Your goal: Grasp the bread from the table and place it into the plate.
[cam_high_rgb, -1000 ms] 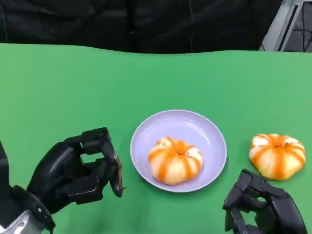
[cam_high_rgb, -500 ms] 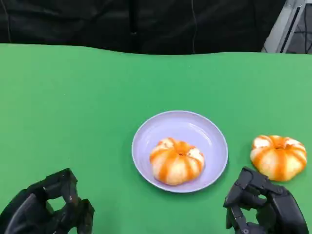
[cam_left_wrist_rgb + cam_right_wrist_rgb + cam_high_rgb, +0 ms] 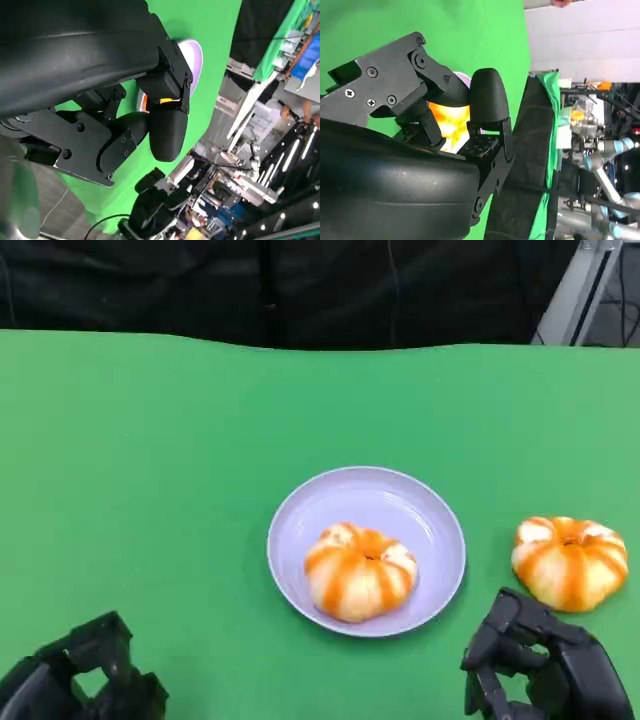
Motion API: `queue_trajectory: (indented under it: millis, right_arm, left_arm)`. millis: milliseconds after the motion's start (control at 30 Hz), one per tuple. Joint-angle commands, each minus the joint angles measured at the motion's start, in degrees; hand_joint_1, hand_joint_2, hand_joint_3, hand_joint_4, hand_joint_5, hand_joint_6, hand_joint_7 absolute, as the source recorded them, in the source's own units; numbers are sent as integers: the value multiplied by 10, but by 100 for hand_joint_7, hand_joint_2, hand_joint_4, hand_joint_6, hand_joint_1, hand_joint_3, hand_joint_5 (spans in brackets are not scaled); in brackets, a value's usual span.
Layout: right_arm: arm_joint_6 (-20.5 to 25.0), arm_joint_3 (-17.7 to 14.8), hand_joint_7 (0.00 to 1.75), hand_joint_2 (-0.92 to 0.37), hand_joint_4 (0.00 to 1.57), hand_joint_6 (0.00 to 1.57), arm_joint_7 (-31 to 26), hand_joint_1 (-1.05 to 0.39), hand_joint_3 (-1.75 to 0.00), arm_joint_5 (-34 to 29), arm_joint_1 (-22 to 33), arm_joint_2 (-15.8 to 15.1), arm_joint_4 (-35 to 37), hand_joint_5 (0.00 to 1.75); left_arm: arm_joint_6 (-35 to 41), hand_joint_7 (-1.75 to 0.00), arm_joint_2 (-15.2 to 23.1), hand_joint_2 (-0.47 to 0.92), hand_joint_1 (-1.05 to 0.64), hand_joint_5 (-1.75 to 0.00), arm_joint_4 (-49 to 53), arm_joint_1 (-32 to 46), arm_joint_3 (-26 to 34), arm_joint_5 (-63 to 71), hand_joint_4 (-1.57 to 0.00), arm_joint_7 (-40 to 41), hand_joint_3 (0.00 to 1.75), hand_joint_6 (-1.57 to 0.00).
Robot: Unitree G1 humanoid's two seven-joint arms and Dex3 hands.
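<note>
A round bread (image 3: 360,573) with orange stripes lies in the lilac plate (image 3: 400,495) at the middle of the green table. A second, similar bread (image 3: 568,560) lies on the cloth to the right of the plate. My left hand (image 3: 85,685) sits low at the near left edge, well apart from the plate and holding nothing, its fingers loosely bent. My right hand (image 3: 545,670) rests just in front of the second bread without touching it, and it holds nothing. In the left wrist view my left hand (image 3: 125,130) is bare, with the plate (image 3: 192,50) beyond it.
The green cloth (image 3: 150,460) spreads wide to the left of and behind the plate. A dark curtain (image 3: 300,290) hangs behind the table's far edge. A metal frame (image 3: 580,290) stands at the far right corner.
My left hand has drawn back from beside the plate, down toward the near left edge. The plate, both breads and my right hand have stayed put.
</note>
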Motion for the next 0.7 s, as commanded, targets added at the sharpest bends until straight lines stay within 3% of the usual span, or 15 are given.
queue_trajectory:
  millis: [33, 700]
  right_arm:
    - [-4, -2, 154, -61, 82, 75, 0, -15, -112, 7, 6, -5, -6, 175]
    - [-3, -3, 154, -61, 82, 75, -5, -13, -113, 0, 4, -6, -7, 175]
  left_arm:
    - [-7, -175, 10, 71, -17, -175, 7, -8, 5, 9, -89, -10, 97, -76]
    - [-2, -175, 3, 74, -13, -175, 0, -15, 4, 32, -90, 13, 89, -76]
